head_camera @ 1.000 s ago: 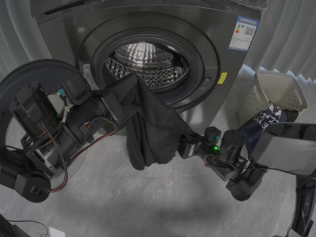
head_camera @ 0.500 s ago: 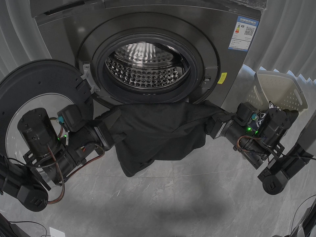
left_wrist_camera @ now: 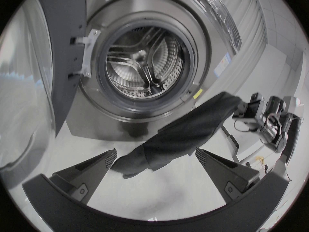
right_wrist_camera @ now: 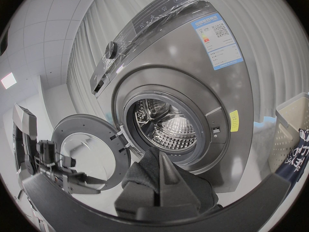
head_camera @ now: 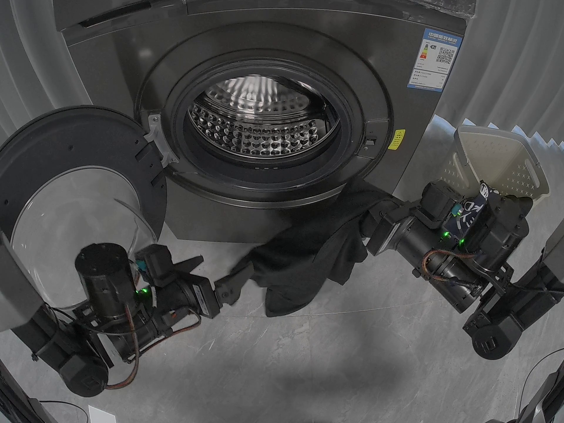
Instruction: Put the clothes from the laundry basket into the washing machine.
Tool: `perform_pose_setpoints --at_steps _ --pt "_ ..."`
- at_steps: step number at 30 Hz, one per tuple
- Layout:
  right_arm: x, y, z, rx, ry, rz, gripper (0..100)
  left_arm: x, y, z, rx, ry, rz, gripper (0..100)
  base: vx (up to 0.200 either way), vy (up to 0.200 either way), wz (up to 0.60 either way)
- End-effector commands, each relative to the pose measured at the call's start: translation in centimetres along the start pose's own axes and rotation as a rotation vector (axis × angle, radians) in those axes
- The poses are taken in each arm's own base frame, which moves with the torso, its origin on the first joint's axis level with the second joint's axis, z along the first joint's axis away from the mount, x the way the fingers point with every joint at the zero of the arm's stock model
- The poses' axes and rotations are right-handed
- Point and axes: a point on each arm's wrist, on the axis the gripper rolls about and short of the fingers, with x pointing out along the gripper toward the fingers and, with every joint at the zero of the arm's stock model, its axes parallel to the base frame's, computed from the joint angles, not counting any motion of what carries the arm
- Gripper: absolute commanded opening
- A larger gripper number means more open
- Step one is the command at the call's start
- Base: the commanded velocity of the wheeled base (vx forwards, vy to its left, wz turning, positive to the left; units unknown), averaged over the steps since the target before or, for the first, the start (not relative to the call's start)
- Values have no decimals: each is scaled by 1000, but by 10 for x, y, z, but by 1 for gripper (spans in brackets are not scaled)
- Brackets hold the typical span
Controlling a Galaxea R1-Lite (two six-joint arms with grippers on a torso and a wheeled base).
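Note:
A black garment (head_camera: pixel 311 248) hangs below the washing machine's open drum (head_camera: pixel 264 118). One end is pinched in my right gripper (head_camera: pixel 369 225), which is shut on it (right_wrist_camera: pixel 159 174) just right of the machine's lower front. The other end droops above the floor (left_wrist_camera: pixel 135 161). My left gripper (head_camera: pixel 223 270) is low at the front left, open, its fingertips just short of the cloth's drooping corner (left_wrist_camera: pixel 155 152). The cream laundry basket (head_camera: pixel 505 160) stands right of the machine, with a dark blue printed garment (head_camera: pixel 470 212) hanging over its front rim.
The machine's round door (head_camera: pixel 76 165) is swung open to the left, just above my left arm. The grey floor (head_camera: pixel 329 359) in front of the machine is bare. Pleated curtains (head_camera: pixel 517 48) hang behind the machine.
My left gripper let go of the black garment and dropped down and slightly to the right. The cloth, stretched between both grippers before, now hangs from the right gripper alone, sagging above the floor.

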Motion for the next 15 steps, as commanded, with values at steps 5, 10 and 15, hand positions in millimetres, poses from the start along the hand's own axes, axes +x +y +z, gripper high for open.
perform_pose_setpoints --at_steps 5,10,15 --pt "1 6 0 56 -9 -16 0 18 -8 -42 38 112 -42 100 0 0 0" --pt "1 7 0 60 -10 -15 0 24 -18 -49 72 95 -110 100 0 0 0" --pt "3 8 2 63 -20 -11 0 32 -31 -53 120 58 -176 100 0 0 0"
